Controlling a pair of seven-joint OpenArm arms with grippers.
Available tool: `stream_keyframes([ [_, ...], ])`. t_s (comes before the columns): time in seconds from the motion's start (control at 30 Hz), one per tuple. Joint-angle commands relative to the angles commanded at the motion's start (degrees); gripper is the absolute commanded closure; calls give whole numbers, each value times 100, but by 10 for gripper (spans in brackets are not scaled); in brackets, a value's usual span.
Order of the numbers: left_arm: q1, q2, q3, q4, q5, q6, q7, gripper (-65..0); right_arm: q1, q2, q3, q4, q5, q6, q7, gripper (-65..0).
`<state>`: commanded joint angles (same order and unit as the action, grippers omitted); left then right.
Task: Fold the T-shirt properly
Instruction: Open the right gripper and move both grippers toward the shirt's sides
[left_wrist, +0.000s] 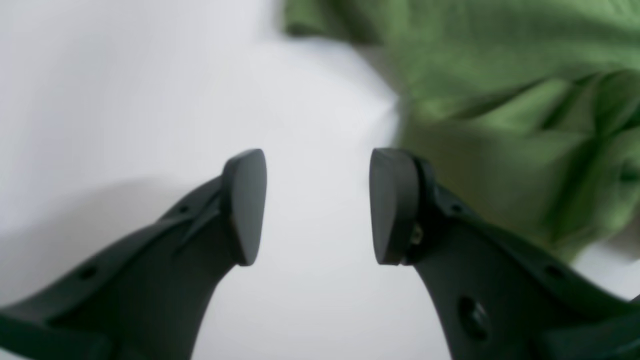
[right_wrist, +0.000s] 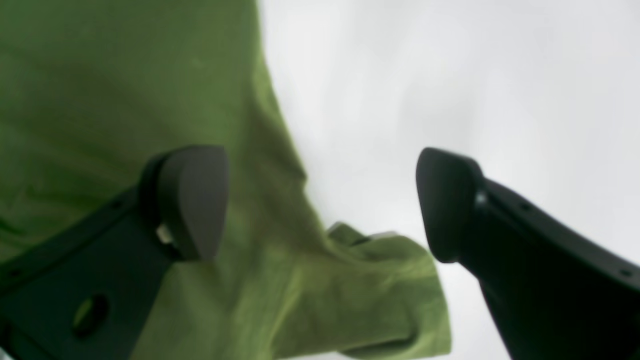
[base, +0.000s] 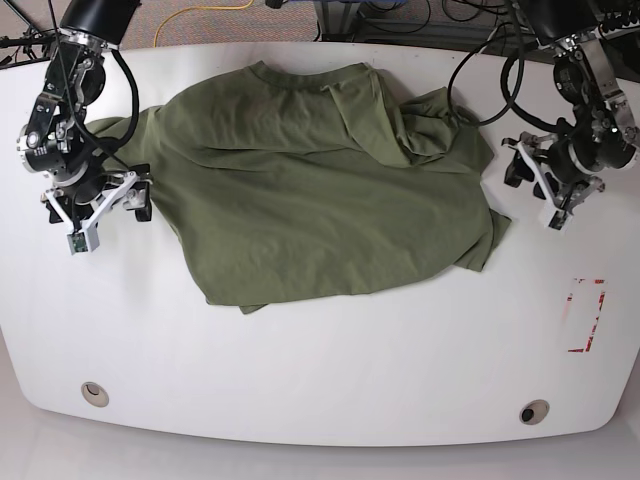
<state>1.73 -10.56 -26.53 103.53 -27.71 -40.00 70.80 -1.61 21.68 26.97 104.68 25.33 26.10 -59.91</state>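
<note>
Both arms hang low at opposite side edges of the counter; the left tool (left_wrist: 318, 206) and right tool (right_wrist: 322, 202) gape, holding nothing.

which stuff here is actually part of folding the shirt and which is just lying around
Part of the job:
- T-shirt, spread crumpled on the table
- left end effector, open, beside the shirt's edge
- right end effector, open, at the shirt's sleeve

Just there:
- white table
- red-outlined marking on the table
- cables behind the table
</note>
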Motion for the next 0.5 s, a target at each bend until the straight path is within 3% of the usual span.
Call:
stream_keyframes([
  [0.5, -568, 275, 99, 110, 215, 0, -138, -311, 297, 110, 16, -403, 21, -14, 62, -566],
])
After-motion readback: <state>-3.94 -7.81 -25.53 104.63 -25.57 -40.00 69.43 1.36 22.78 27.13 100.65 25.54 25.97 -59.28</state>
